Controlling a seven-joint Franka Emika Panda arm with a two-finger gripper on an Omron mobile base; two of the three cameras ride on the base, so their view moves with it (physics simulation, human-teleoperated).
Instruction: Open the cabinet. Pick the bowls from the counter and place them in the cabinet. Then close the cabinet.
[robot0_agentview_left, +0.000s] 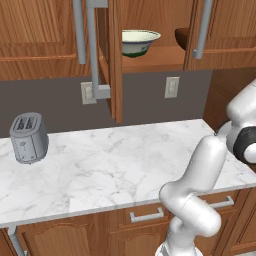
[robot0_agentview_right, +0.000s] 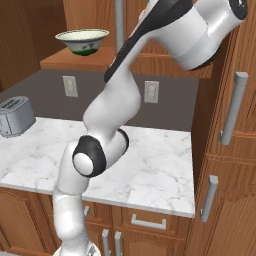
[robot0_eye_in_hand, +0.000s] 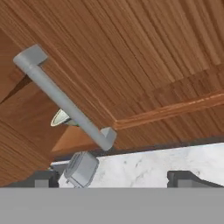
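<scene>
The cabinet (robot0_agentview_left: 150, 55) stands open: its left door (robot0_agentview_left: 116, 60) is swung out edge-on toward the room, and its right door (robot0_agentview_left: 220, 32) is shut. On the wooden shelf (robot0_agentview_left: 150, 59) inside, the pale cream bowl (robot0_agentview_left: 140, 41) with its greenish outside sits upright near the left of the opening, and the rim of the dark brown bowl (robot0_agentview_left: 182, 37) shows just past the right door's edge. Both bowls therefore appear stowed, and the counter (robot0_agentview_left: 115, 165) carries no bowl; a toaster (robot0_agentview_left: 29, 137) rests at its far left.

In the hand view the gripper (robot0_eye_in_hand: 114, 178) has its two dark fingertips (robot0_eye_in_hand: 41, 178) set far apart, with nothing between them; it holds nothing. The camera looks up along a door panel at a grey bar handle (robot0_eye_in_hand: 65, 103) running diagonally across the frame, with the cream bowl visible through the gap behind it. The jaws are apart from the handle, not around it.

The placement suggests the stowing phase is complete and only closing remains. The wide jaws and the hand's aim at the door face are consistent with lining up to push or pull that door shut. Which door the hand faces cannot be told for certain. The chief risk is the door meeting the brown bowl if that bowl sits too near the shelf edge.
</scene>
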